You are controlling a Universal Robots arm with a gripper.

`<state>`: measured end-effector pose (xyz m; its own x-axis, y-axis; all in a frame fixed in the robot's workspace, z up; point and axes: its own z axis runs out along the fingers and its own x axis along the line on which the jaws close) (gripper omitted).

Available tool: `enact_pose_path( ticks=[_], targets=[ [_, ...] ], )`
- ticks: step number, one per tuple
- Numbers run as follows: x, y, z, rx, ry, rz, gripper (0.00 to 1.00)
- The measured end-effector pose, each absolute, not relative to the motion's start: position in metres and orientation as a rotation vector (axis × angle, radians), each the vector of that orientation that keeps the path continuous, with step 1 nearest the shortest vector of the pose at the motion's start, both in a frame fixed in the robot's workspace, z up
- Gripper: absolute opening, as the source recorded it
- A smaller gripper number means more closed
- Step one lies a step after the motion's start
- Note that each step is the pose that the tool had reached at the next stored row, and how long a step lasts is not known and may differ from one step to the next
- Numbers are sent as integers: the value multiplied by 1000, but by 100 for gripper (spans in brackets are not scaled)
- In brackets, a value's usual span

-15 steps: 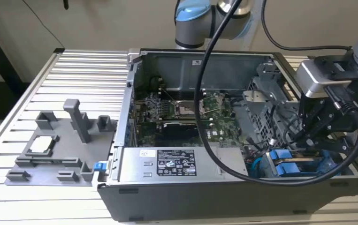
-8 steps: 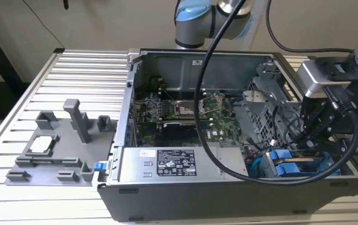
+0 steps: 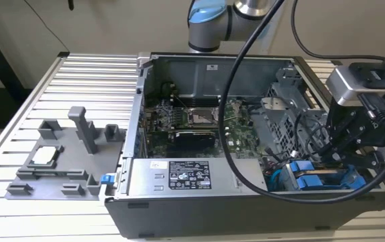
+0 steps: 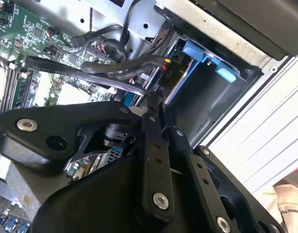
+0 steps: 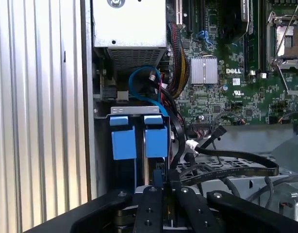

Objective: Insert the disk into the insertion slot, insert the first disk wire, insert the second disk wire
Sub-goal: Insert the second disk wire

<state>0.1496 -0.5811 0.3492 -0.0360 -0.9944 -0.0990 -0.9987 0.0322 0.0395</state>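
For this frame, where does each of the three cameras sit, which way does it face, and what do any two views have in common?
Exterior view: off the arm, looking down into the open computer case; the arm and gripper stand at its right, over the insertion slot.
First wrist view: on the arm, looking past the gripper linkage at the blue-railed insertion slot and motherboard.
Second wrist view: on the arm, looking along the gripper into the slot.
Shared: both wrist views show the slot and black cables.
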Motion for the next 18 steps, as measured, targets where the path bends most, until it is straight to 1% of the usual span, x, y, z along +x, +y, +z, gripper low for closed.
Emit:
enact_pose_path(
  ticks=[18],
  targets=[
    [150, -581, 343, -2138, 2218, 167, 16]
  ],
)
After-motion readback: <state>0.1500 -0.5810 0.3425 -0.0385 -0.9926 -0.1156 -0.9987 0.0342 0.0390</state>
